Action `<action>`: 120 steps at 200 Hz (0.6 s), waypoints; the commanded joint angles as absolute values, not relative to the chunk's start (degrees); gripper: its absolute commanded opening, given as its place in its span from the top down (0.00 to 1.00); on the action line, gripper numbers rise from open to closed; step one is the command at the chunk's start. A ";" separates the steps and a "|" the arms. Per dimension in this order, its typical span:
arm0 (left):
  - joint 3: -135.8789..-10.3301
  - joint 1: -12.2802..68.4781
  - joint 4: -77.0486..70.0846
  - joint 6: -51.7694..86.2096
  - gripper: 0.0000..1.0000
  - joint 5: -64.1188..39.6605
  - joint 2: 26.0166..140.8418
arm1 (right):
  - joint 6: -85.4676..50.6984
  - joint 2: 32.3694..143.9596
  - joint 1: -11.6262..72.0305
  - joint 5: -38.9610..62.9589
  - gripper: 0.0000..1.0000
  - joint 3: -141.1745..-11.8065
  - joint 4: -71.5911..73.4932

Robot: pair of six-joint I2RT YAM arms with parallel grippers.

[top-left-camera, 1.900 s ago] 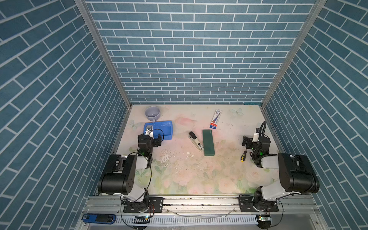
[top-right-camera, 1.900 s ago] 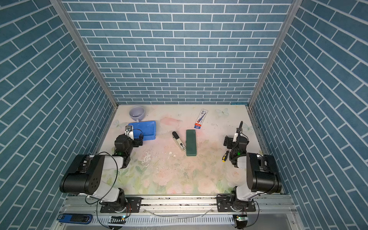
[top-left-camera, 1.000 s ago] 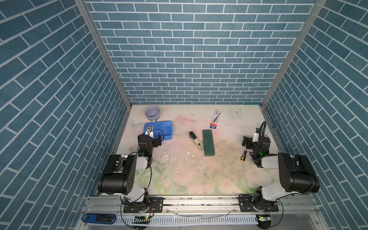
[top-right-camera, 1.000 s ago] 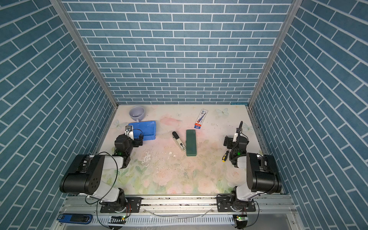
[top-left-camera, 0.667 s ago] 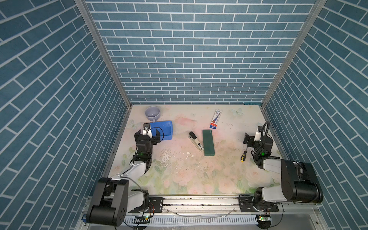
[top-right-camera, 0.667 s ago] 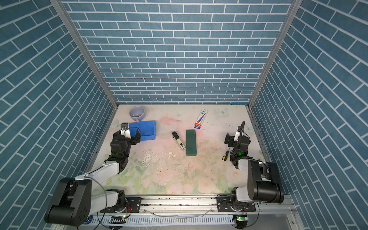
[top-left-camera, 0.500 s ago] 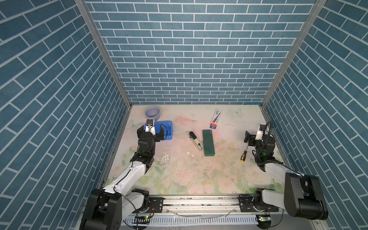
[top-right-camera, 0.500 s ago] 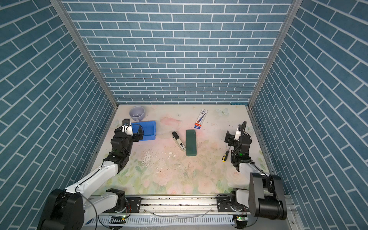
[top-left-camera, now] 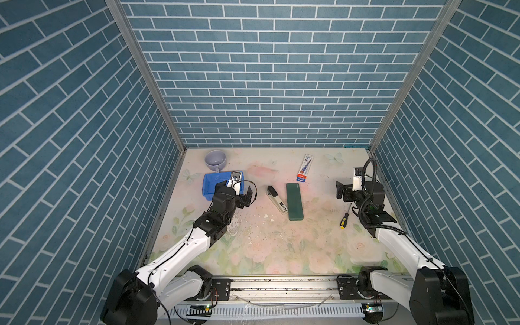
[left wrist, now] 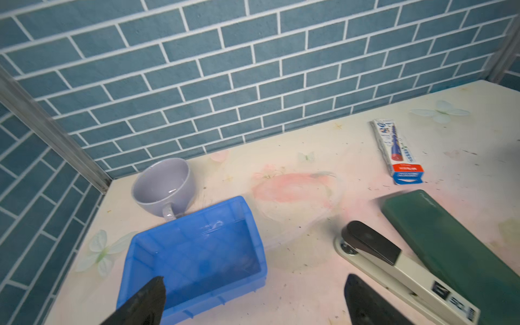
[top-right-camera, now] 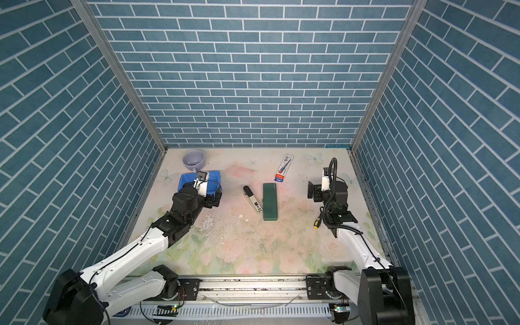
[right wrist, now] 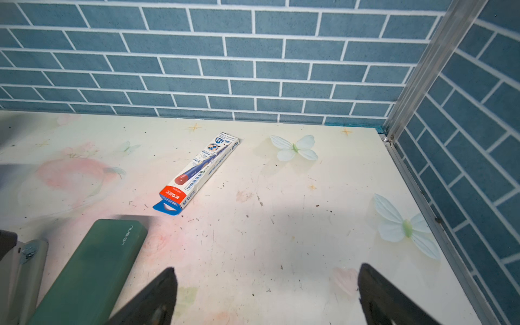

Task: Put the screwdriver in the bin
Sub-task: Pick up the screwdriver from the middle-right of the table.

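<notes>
Blue plastic, shallow and rectangular, the bin (left wrist: 197, 253) sits empty at the left rear of the bench (top-left-camera: 281, 239), with a round grey cup (left wrist: 163, 185) just behind it. My left jaws (left wrist: 254, 281) hang spread wide and empty over its near right corner, and I judge them on their way to the stapler. A black-and-cream stapler (top-left-camera: 277, 199) and a flat dark green case (top-left-camera: 294, 201) lie side by side mid-bench, with a pencil carton (top-left-camera: 304, 171) beyond them. Of these, the stapler concerns the job. My right jaws (right wrist: 267, 268) stand fully apart, hold nothing and are aimed at the back wall. The small black-and-yellow screwdriver (top-left-camera: 346, 216) lies flat on the bench beside that arm's wrist. It is behind the jaw tips, not between them, and outside the right wrist view. I judge that the right arm must draw back and dip to reach it.
</notes>
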State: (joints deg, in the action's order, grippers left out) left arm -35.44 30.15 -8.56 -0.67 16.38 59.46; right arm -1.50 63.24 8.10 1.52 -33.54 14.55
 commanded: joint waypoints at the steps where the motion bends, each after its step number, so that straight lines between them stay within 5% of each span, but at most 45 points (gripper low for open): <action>1: -38.48 30.72 -2.08 3.47 0.00 14.54 58.41 | -3.60 64.35 9.30 -2.90 0.01 -38.60 6.51; 54: -37.16 33.19 -6.90 -4.07 0.00 -2.83 59.58 | -23.43 64.03 9.32 -14.18 0.01 -43.62 -16.94; 120: -37.42 33.54 -6.07 -17.71 0.00 -27.42 62.62 | -36.92 69.46 7.57 -4.60 0.01 -39.37 -24.62</action>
State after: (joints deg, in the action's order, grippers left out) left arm -37.58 33.19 -6.28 -11.94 -16.88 61.76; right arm -28.12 66.94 8.36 -8.58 -41.67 -20.51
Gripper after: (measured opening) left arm 0.996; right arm 0.991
